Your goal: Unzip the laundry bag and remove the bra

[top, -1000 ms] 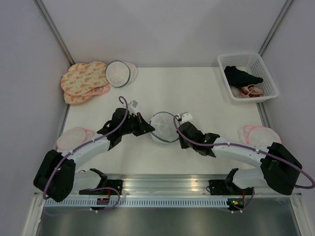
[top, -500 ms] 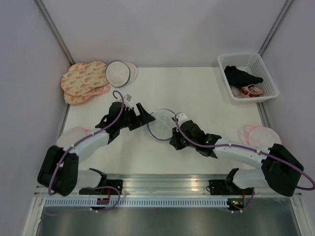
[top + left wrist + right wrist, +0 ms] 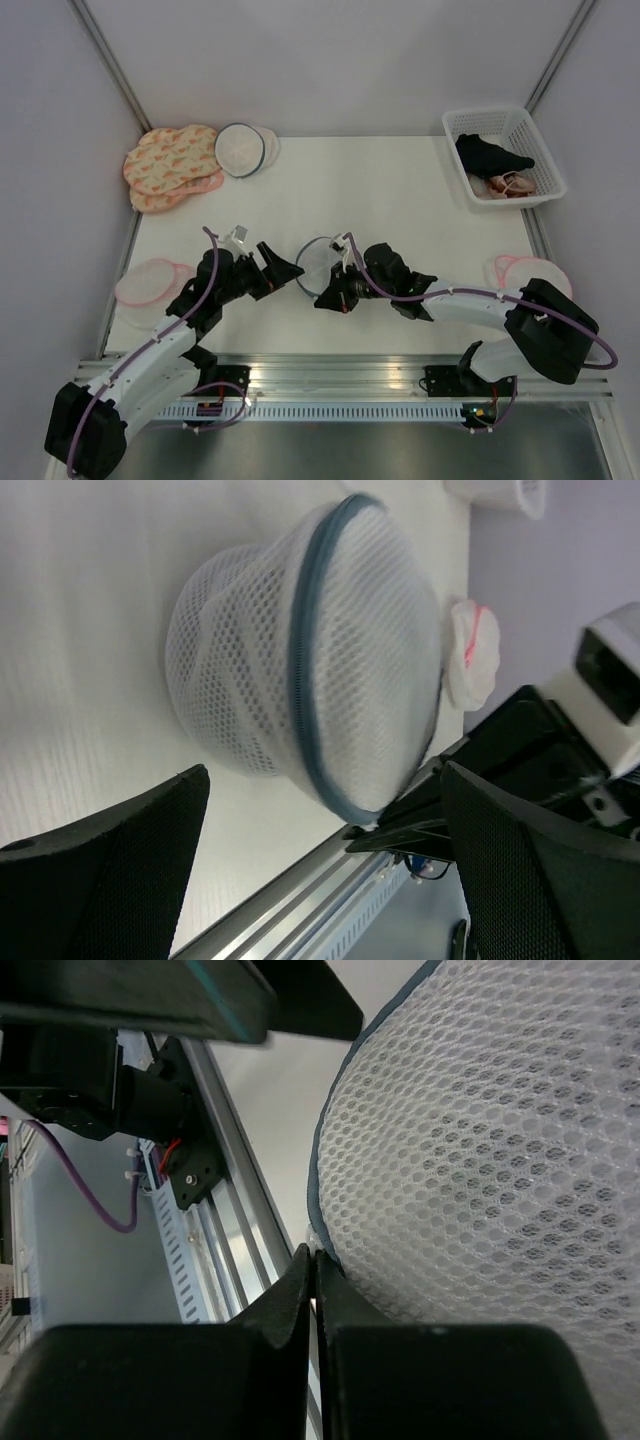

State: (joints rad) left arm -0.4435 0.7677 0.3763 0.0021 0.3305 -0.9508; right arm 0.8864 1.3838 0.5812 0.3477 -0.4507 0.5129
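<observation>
**Mesh bag pinched by the right arm, left jaws wide apart**

Top external: The laundry bag, a small drum of translucent white mesh with a grey rim, sits tipped on edge near the front middle of the white table, between the two grippers. The left gripper is just beside the bag's left side, jaws spread wide and holding nothing. The right gripper is closed at the bag's near right edge. At the back right, a white slotted plastic basket holds a black bra and a pink-beige garment. Pink patterned mesh bags and a flatter white round bag lie at the back left, well apart from the arms. A pale pink round bag lies at the left edge, with more at the right edge.

Left wrist: The bag bulges in the centre, its honeycomb mesh soft and white. The grey zipper band curves around it. The black fingers frame the bag on both sides, apart from it.

Right wrist: The black fingers are pressed together, tips against the bag's grey rim and pinching its edge. Exactly what part they hold is too small to tell. Beyond them are an aluminium rail and a purple cable.
</observation>
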